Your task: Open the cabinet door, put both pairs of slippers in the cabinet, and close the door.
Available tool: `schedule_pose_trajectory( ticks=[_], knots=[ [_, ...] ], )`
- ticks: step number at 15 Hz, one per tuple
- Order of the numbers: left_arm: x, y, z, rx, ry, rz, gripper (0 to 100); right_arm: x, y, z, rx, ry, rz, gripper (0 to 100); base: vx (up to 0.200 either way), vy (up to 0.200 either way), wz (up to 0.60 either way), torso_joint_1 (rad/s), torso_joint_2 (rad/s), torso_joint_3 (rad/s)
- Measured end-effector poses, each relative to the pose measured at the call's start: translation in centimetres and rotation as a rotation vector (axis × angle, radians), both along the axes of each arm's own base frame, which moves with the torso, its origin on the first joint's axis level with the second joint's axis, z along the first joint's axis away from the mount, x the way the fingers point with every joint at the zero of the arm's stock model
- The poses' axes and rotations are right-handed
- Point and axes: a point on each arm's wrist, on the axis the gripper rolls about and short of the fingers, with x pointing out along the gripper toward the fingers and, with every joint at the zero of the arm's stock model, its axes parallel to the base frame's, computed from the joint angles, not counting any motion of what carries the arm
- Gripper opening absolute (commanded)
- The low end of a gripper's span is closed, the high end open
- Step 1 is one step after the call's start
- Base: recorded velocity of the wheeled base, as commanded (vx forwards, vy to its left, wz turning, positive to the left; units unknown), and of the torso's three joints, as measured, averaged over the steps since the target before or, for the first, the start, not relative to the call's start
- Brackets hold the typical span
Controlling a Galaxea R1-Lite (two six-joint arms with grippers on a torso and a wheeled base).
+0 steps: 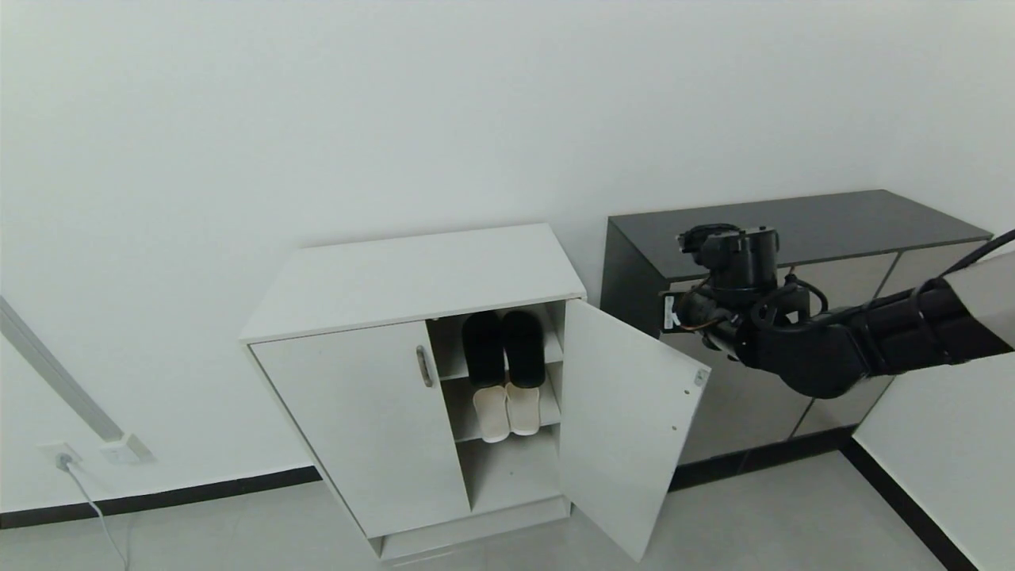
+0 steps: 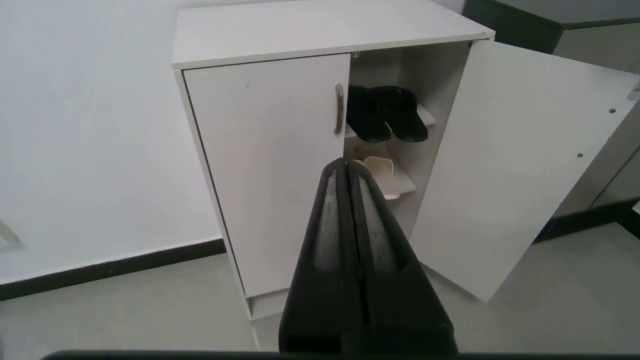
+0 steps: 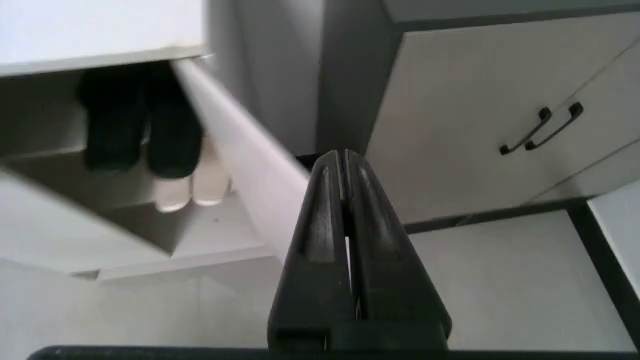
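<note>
- Black slippers (image 1: 503, 347) are lying on the cabinet (image 1: 412, 277) top shelf, and white slippers (image 1: 506, 411) on the middle shelf.
- Door (image 1: 626, 420) is standing open.
- Right gripper (image 3: 346, 160), jaws closed and empty, is hovering near the door's top outer corner.
- Left gripper (image 2: 345, 165), jaws closed and empty, is facing the cabinet.

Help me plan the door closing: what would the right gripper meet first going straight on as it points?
Likely the dark side of the black sideboard, just past the open door. The right gripper seems aimed beside that door, but depth is unclear.
</note>
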Motion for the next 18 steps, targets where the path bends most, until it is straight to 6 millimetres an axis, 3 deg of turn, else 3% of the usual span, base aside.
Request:
schedule_pose_trajectory(
  ticks=[5,9,18],
  knots=[
    [0.0,0.0,0.0,0.0,0.0,0.0,0,3.2,-1.1,-3.5,-0.005,0.058,-0.021,0,0.0,0.0,0.0,0.0,0.0,0.0],
    [0.0,0.0,0.0,0.001,0.001,0.0,0,4.2,-1.3,-5.9,-0.013,0.107,-0.024,0,0.0,0.0,0.0,0.0,0.0,0.0],
    [0.0,0.0,0.0,0.001,0.001,0.001,0,4.7,-1.5,-7.7,-0.022,0.129,-0.033,0,0.0,0.0,0.0,0.0,0.0,0.0]
  ],
)
